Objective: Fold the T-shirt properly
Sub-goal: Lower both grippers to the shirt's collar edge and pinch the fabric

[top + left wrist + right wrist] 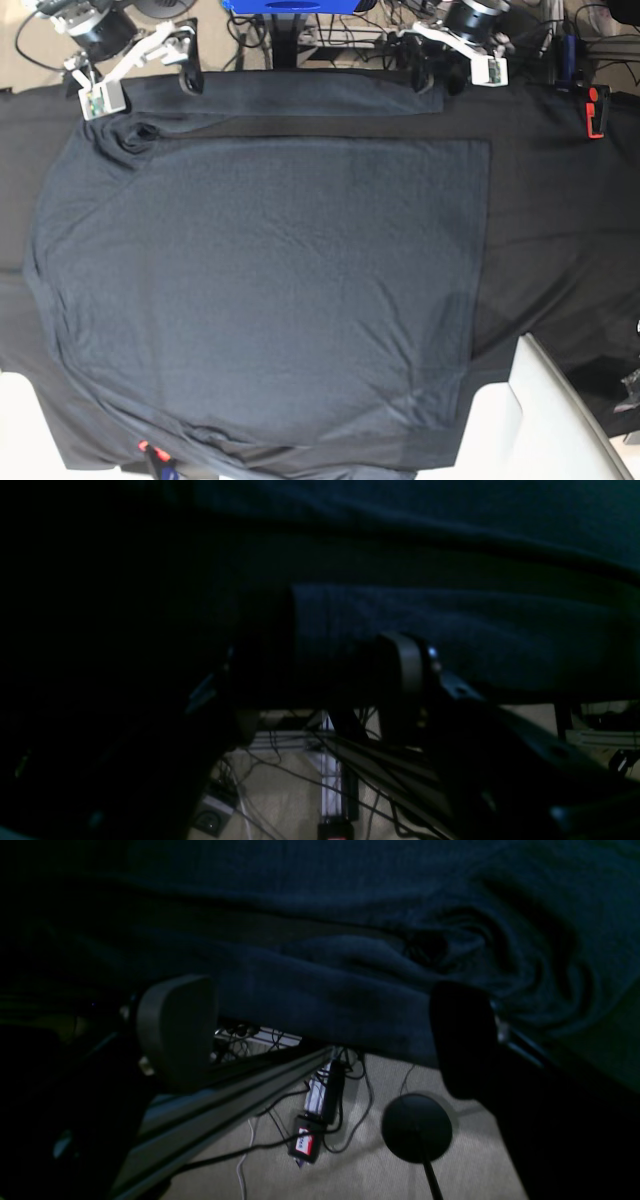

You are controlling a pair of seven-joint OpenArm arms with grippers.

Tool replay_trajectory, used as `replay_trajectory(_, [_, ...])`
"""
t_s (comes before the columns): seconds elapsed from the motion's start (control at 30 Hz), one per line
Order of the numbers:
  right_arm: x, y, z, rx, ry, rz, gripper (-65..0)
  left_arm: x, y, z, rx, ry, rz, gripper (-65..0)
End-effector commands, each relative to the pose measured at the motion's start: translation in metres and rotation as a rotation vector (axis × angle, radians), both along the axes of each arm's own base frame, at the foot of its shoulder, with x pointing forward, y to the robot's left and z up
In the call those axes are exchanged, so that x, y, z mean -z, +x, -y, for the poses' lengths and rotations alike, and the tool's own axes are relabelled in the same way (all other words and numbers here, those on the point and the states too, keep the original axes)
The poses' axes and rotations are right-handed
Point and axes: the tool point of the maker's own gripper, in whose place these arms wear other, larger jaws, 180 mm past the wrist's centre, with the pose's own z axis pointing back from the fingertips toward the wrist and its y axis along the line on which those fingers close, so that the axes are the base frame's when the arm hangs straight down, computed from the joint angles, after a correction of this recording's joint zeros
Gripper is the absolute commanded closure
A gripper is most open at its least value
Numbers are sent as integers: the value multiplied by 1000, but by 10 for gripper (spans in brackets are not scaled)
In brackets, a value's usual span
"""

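T-shirt lies spread flat on the black-covered worktop, one sleeve folded along the far edge. Right hand wide open, empty; left hand unclear. Main folds remain.

Both arms end in white bracket frames fixed to black cylindrical wrist housings. In the base view, the right gripper carries a small white camera module with a green mark at its outer end; the left gripper carries a matching module. Each gripper has 2 black fingers. In the right wrist view, the fingers are broad, rounded, matte dark-grey pads. In the left wrist view, the dark mount beside the right-hand finger bears small screws.
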Motion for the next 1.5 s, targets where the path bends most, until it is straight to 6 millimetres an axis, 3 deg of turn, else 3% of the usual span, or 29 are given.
replay_trajectory(0.0, [-7, 2, 0, 1, 11, 27, -645, -3, 2, 0, 0, -2, 19, -346])
replay_trajectory(0.13, [-7, 2, 1, -1, 8, 27, -645, 8, -1, -1, -16, -3, -5, -346])
replay_trajectory(0.37, [-7, 7, 4, 11, 5, 36, -645, 9, 9, 2, -18, -7, 11, -337])
replay_trajectory(0.43, [-7, 14, 21, 65, -19, 50, -645, 10, 10, 2, -20, -7, 10, -262])
replay_trajectory(0.53, [-2, 23, 61, 216, -55, 62, -645, 10, 10, 1, -19, -6, 10, 0])
replay_trajectory(0.67, [21, 30, 103, 329, -84, -17, -627, 8, 11, -2, -27, -1, 16, 0])
replay_trajectory(0.83, [35, 39, 157, 475, -98, -114, -398, 7, 11, -2, -25, -2, 17, 0])
replay_trajectory(0.93, [36, 51, 171, 471, -106, -143, -305, 7, 10, -1, -22, -3, 16, 0])
replay_trajectory(1.1, [35, 69, 187, 455, -117, -168, -308, 7, 10, -1, -22, -3, 15, 0])
replay_trajectory(1.27, [43, 78, 187, 454, -85, -207, -449, 5, 12, -1, -22, -2, 24, 0])
replay_trajectory(1.47, [55, 82, 183, 450, -50, -237, -434, -2, 18, 2, -14, -10, 47, 0])
